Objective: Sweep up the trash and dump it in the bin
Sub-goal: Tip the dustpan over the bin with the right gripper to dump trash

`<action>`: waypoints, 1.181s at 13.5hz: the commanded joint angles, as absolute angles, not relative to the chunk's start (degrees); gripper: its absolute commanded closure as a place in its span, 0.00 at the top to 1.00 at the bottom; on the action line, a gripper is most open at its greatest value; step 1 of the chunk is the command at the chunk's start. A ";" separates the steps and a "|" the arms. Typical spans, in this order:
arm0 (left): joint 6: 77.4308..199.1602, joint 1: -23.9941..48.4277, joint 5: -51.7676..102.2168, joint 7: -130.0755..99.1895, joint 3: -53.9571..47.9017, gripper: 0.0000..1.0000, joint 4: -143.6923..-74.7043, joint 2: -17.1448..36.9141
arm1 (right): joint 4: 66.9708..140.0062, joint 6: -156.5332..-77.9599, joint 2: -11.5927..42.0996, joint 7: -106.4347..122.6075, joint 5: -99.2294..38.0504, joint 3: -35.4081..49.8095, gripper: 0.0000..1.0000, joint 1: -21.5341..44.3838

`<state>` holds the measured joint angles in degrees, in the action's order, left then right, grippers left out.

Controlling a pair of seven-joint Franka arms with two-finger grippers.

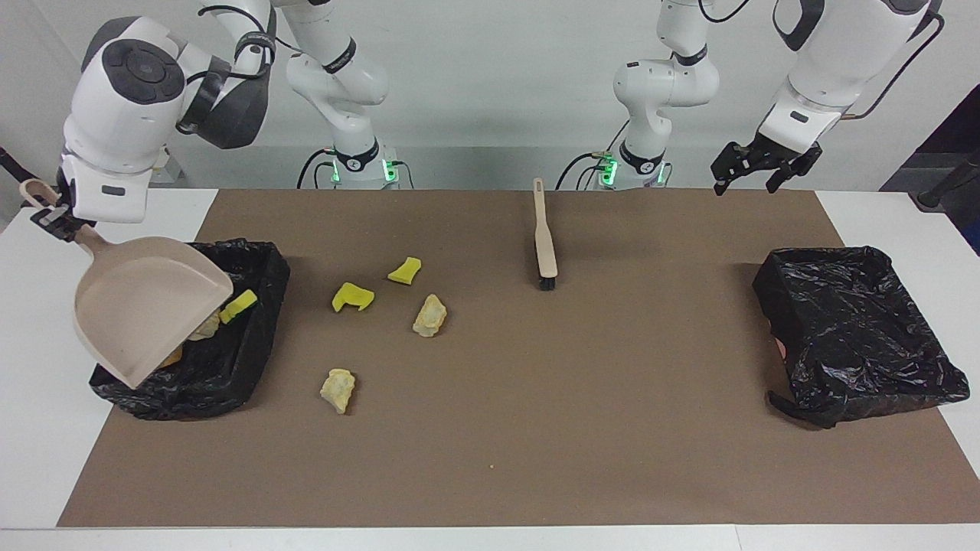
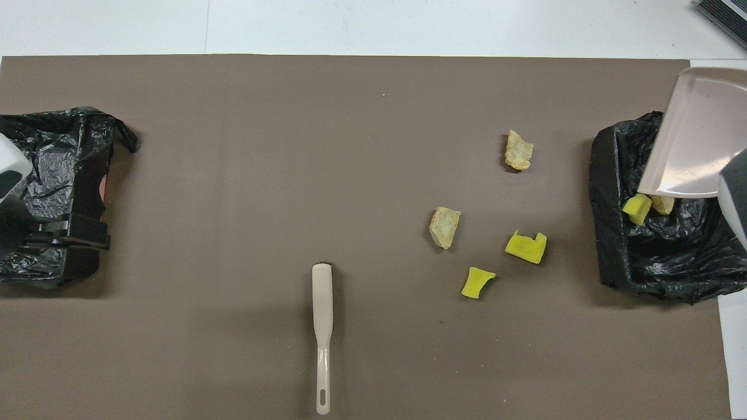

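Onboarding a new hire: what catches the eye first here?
The beige dustpan, gripped by the right gripper, hangs tilted over the black-lined bin at the right arm's end, with scraps inside. Four scraps lie loose on the brown mat beside that bin. The left gripper waits open above the mat's edge.

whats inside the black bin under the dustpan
In the bin: a yellow sponge piece and part of a pale beige lump. The dustpan, held over it by the right gripper, covers the rest.
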<state>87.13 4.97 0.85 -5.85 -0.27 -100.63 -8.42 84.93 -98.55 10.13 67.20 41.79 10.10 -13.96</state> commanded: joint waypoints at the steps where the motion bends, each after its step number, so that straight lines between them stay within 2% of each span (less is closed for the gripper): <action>1: 86.75 4.39 0.09 -5.01 -0.35 1.00 -100.28 -8.53 | 84.81 -100.28 10.28 64.70 36.05 10.46 0.00 -14.77; 11: 86.14 4.39 0.09 -4.75 -0.18 1.00 -99.84 -8.70 | 84.81 -99.23 10.02 43.62 26.20 11.34 0.00 -8.53; 16: 84.91 4.83 -0.18 -5.10 -0.44 1.00 -100.19 -9.58 | 84.12 -99.14 12.47 24.83 26.63 11.60 0.00 -0.47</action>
<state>86.76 4.96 0.85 -5.59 -0.22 -100.55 -8.71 85.02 -99.33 10.98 32.06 27.35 11.39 -3.53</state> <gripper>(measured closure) 0.000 0.674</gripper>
